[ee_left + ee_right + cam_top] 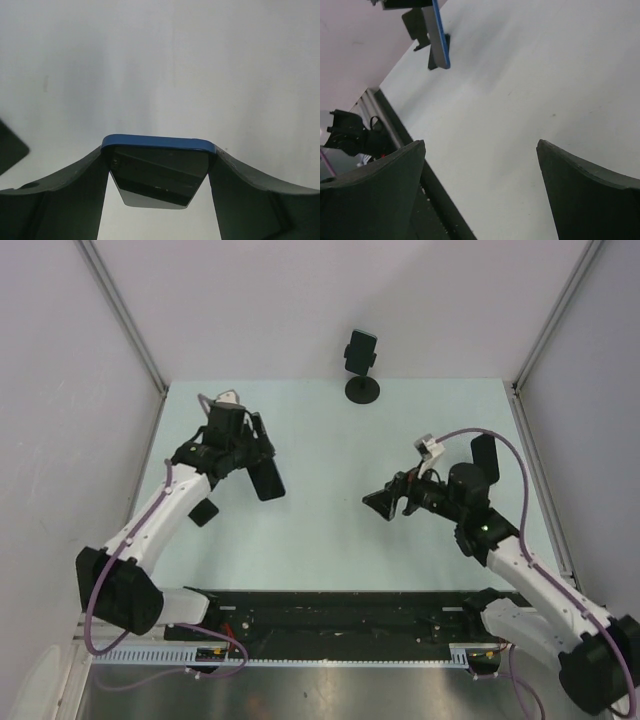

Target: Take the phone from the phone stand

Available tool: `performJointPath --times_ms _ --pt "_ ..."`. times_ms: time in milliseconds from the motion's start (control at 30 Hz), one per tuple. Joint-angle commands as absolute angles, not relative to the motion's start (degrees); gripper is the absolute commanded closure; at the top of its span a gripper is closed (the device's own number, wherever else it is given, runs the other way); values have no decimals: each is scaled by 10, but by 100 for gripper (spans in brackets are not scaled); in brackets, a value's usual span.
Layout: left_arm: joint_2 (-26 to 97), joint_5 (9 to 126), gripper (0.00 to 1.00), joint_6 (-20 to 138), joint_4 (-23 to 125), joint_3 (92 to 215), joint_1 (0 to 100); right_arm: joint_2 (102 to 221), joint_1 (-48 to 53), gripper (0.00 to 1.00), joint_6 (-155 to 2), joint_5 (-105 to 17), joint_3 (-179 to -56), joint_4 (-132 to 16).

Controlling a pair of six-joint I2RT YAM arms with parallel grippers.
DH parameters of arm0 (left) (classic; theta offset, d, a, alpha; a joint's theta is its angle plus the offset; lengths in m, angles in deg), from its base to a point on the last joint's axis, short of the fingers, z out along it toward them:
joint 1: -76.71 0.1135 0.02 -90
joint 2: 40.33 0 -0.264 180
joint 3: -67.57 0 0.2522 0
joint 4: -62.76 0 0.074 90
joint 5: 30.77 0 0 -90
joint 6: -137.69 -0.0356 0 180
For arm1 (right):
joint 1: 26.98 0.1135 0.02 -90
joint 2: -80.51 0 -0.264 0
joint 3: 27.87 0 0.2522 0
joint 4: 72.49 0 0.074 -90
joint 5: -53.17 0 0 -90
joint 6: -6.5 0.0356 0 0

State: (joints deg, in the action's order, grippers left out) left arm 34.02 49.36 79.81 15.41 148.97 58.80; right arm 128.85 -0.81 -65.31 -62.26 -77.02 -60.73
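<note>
The phone (267,478), dark with a blue edge, is held above the table's left side in my left gripper (254,454). In the left wrist view the fingers (75,180) press on both sides of the phone (157,172), and my left gripper (159,150) is shut on it. The phone also shows edge-on in the right wrist view (440,40). The black phone stand (361,365) stands at the back centre, far from the phone. My right gripper (380,503) is open and empty over the table's right middle, its own view (480,145) showing only table between the fingers.
A small flat black object (203,512) lies on the table beside the left arm and shows in the left wrist view (10,147). Grey walls close in the left, right and back. A black rail (340,615) runs along the near edge.
</note>
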Motion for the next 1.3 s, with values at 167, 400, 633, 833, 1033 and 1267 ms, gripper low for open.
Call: performJointPath --times_ms 167,400,633,833,1033,1267 --pt "420 577 100 862 175 1542 485 1504 117 0 -553 -664 -793 -790" --pt "424 612 99 900 183 1529 462 1609 158 0 -523 -623 -792 -911" --pt "399 631 100 934 196 1494 459 1675 168 16 -494 -627 -793 -1009" --pt "384 636 99 949 202 1475 450 1683 169 63 -486 -633 -793 -1023" --pt "359 623 82 944 206 1459 449 1651 169 100 -496 -624 -792 -976" --pt "299 533 10 895 207 1456 449 1588 137 100 -540 -569 -792 -806"
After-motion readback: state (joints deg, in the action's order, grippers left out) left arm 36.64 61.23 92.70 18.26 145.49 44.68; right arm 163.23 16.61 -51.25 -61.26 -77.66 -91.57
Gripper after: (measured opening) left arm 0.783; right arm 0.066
